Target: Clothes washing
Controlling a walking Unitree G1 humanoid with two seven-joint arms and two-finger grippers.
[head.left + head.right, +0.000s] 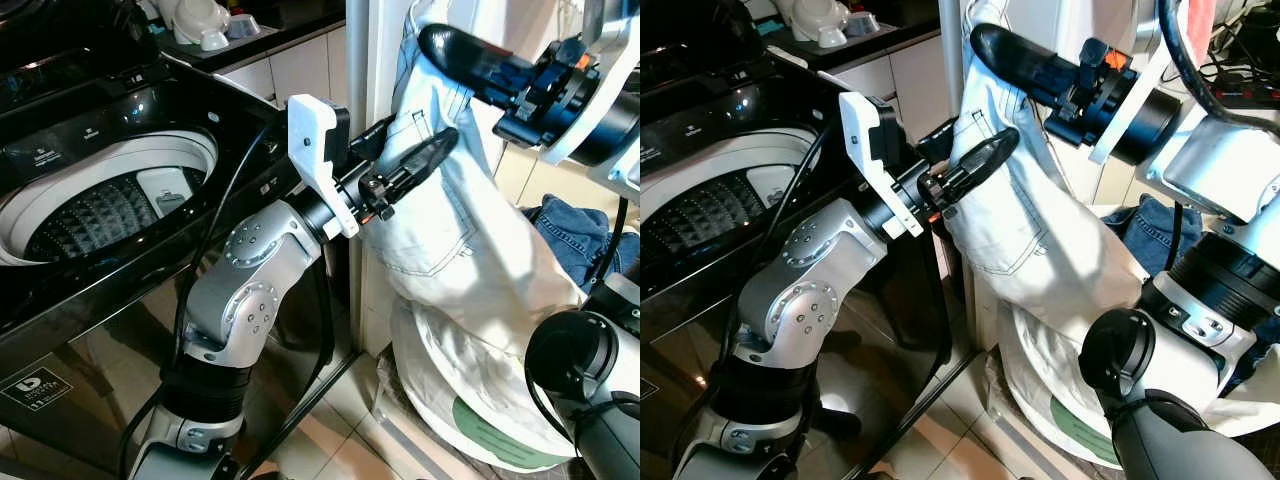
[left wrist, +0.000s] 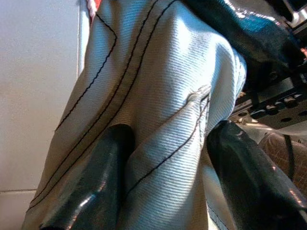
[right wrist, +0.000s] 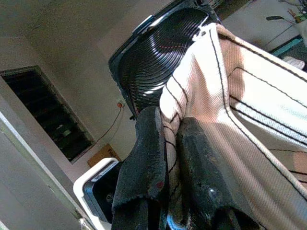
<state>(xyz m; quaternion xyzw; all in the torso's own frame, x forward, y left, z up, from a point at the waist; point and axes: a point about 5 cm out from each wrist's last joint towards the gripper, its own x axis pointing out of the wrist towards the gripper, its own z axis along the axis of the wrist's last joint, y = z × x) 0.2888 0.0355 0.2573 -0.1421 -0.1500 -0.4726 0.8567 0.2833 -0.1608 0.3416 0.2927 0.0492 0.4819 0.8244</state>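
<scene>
Low by the robot's feet, a white laundry bag [image 1: 470, 400] w/ more clothes. Above it, white jeans [image 1: 440, 230] hang beside the washer [image 1: 90, 300], not yet in the drum [image 1: 100, 205]. Left hand [image 1: 405, 165] straddles the cloth, fingers apart; right hand [image 1: 1005, 50] clamped on the waistband higher up. Loading barely begun. Blue denim [image 1: 575, 225] waits behind; washer's front edge is off to the left.

I see a pale tiled floor [image 1: 335, 400]. On it stands the black washing machine [image 1: 110, 190], lid open; to the machine's right a white sack [image 1: 470, 400] sits on the floor, with blue jeans [image 1: 575, 235] heaped inside it.
</scene>
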